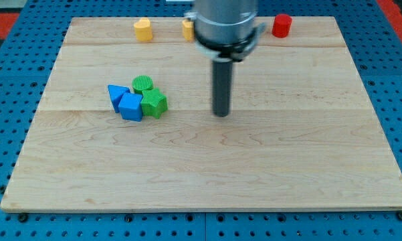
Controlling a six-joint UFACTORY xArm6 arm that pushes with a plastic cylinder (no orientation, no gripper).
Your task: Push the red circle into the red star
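My tip (221,114) stood near bench (207,174) centre, right of blue-green cluster, touching no block. No claw on arm; nothing held. Red circle (281,25) sat at top edge, right of arm. Red star not visible. Yellow block (143,29) top left; second yellow block (187,28) partly hidden behind arm. Blue blocks (125,102) touched green blocks (150,96).

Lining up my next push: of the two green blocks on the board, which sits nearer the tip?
The green star-shaped block, on the cluster's right edge, is nearer my tip. The round green ribbed block lies farther toward the view's upper left.
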